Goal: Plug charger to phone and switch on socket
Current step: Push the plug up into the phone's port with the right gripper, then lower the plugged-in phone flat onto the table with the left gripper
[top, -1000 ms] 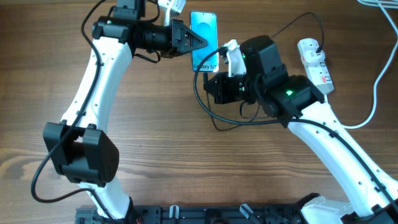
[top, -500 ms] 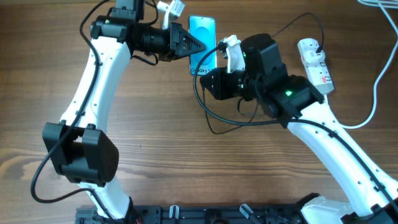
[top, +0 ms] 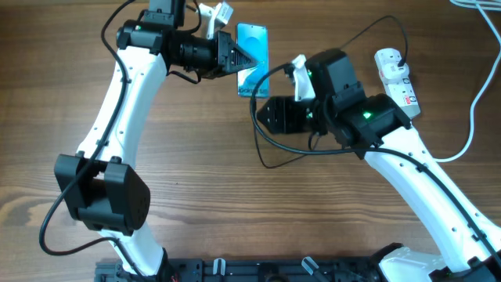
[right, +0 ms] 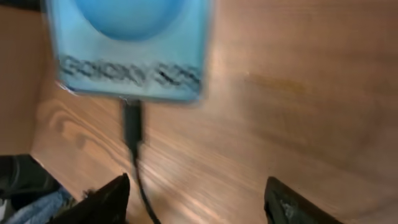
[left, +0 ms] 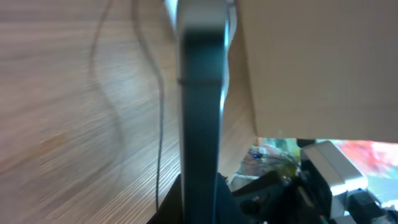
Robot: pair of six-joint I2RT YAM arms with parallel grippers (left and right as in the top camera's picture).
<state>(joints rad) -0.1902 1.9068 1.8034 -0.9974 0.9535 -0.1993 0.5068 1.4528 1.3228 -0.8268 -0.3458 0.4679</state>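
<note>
Left end effector (top: 244,56) clamps the phone (top: 254,39) at 12 o'clock; right end effector (right: 196,190) gapes wide below the charger (right: 132,121), its tip seemingly seated though blurred. Half-seated, it could pull out if slack snags while reaching for the socket (top: 398,78) at 2 o'clock.

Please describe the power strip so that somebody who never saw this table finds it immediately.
Look at the wooden table, far right side, beside the right arm. The power strip lies there: a short white bar. Only it carries red marks and a black plug.
</note>
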